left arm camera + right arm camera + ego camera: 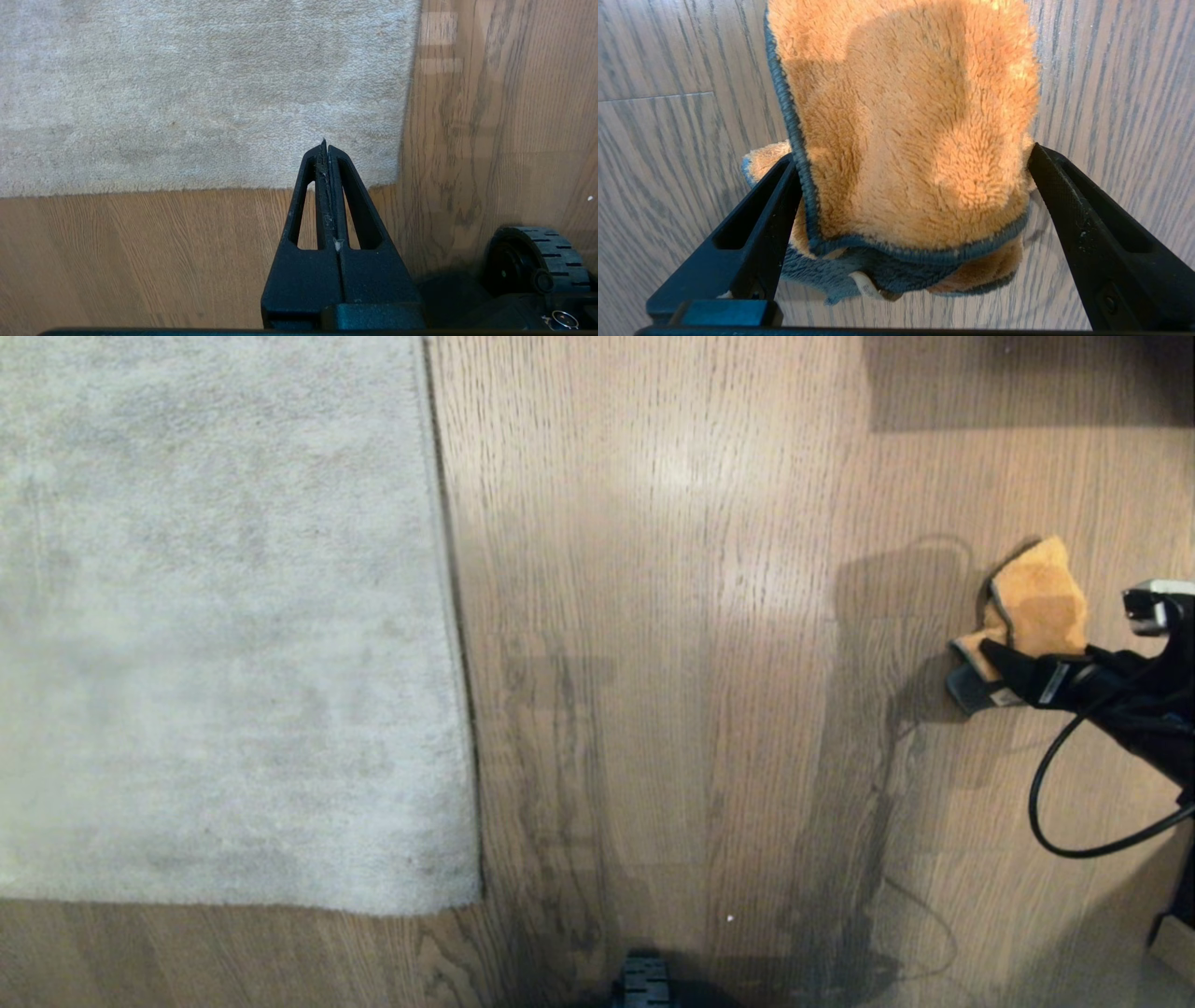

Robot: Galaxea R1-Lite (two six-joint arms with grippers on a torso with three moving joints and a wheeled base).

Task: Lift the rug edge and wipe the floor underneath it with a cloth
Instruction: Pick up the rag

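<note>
Right claw (915,186) low, spread astride cloth (906,130) | floor (700,616)

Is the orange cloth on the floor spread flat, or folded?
Folded. In the right wrist view the cloth shows layers, its blue hem doubled over, between the open right gripper.

home interior — grey rug (224,616), wood-plank floor (672,616)

Fluffy orange cloth (906,140) lies on smooth, faintly glossy wood-grain floor (709,616); short-pile grey rug (215,616).
</note>
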